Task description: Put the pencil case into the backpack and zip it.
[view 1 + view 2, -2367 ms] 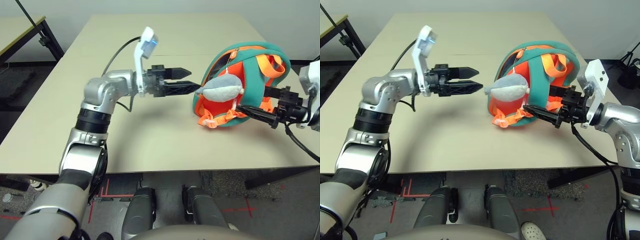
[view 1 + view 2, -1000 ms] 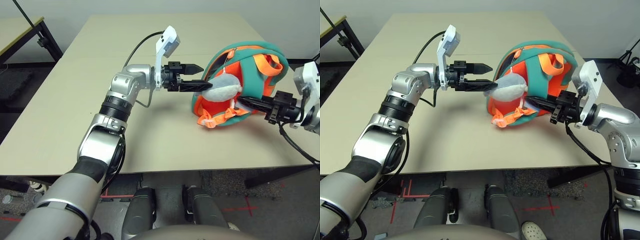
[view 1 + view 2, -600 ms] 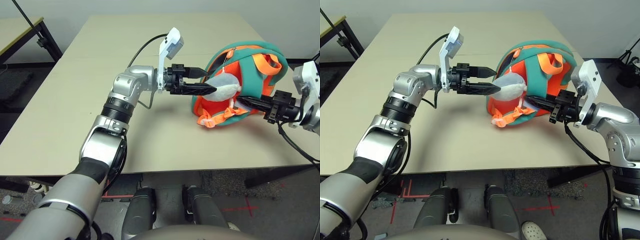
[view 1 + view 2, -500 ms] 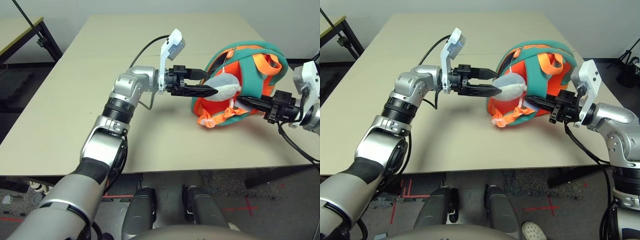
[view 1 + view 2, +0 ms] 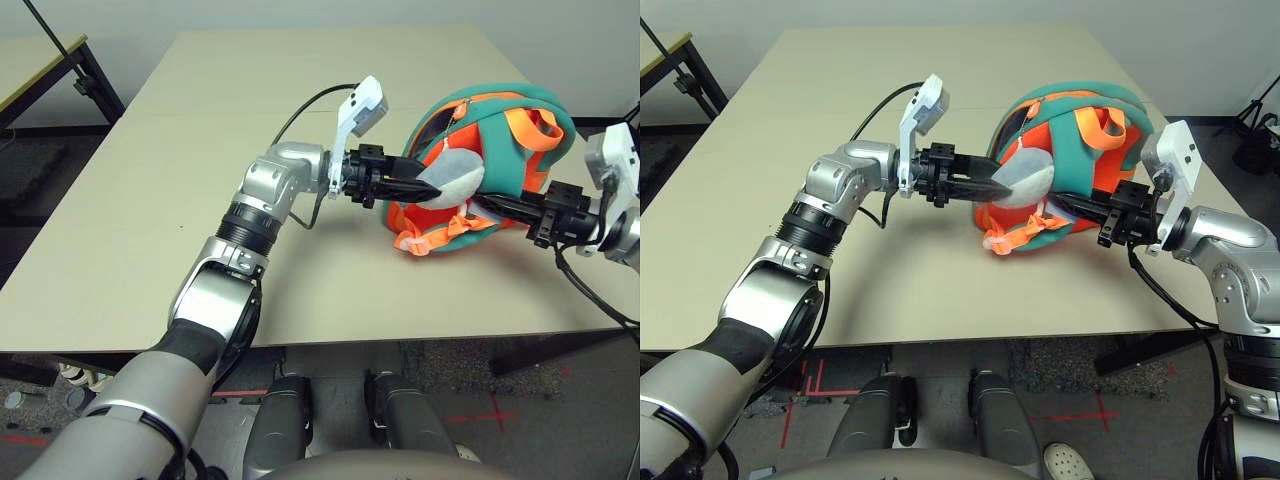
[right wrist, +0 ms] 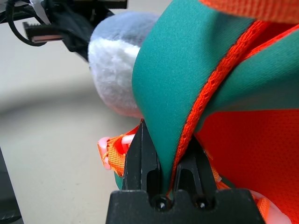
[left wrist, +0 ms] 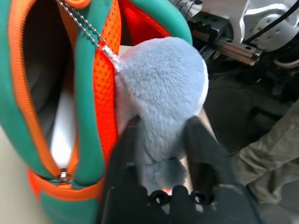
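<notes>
There is one backpack (image 5: 500, 130) on one table (image 5: 150, 200). One plush fish (image 5: 455, 178) hangs on the bag. Two robot arms reach in, with one left gripper (image 7: 163, 140) and one right gripper (image 6: 166, 158). Each gripper has two black fingers

Your left arm reaches across the table toward your right, forearm outstretched, wrist turned so the left gripper (image 7: 161, 140) points roughly level; its two black fingers (image 7: 124, 154) are closing on the plush fish toy (image 7: 163, 88). Your right arm comes in from the right edge, the right gripper (image 6: 163, 158) aimed leftward, fingers pinched tight on the backpack (image 6: 182, 70) strap.
</notes>
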